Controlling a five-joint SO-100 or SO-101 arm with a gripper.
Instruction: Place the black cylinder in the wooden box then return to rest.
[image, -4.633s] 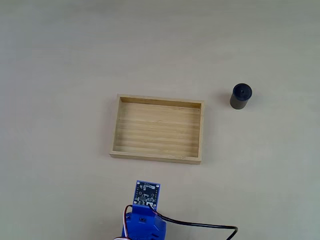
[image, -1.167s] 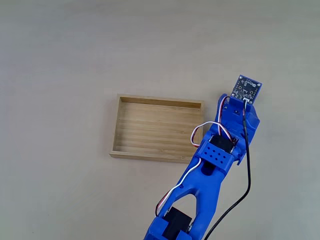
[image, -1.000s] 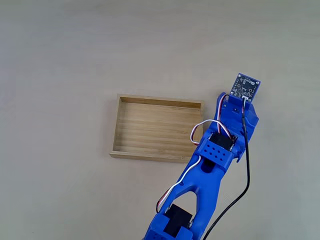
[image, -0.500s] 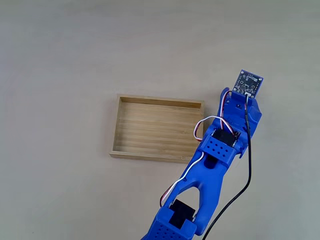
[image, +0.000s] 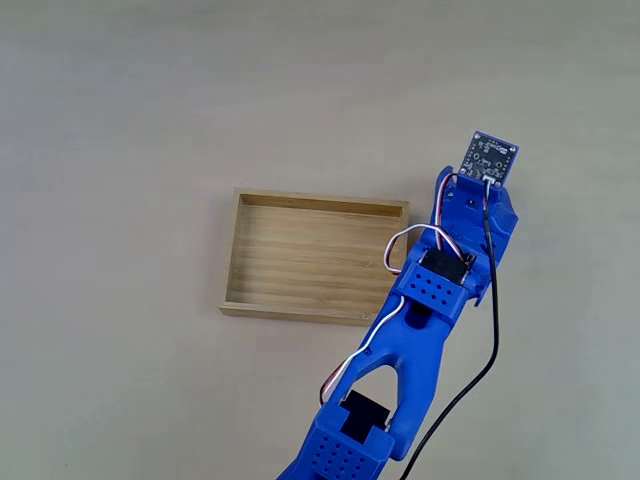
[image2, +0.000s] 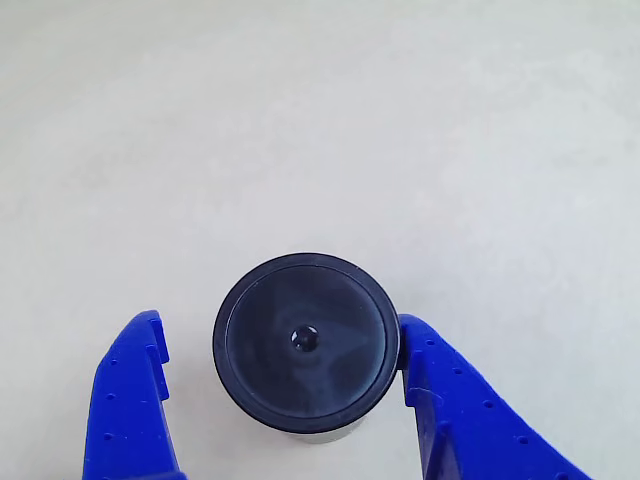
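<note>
Black cylinder (image2: 305, 342) is seen upright on the table (image2: 320, 130), bracketed by the spread-apart gripper (image2: 285, 385): right finger (image2: 440, 400) touching, left one clear. Wooden box (image: 315, 257) sits empty nearby.

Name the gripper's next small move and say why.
Probably close the gripper on the black cylinder. In the other view the cylinder stands between the open fingers, the right finger at its rim, the left apart. The wooden box holds nothing yet.
</note>
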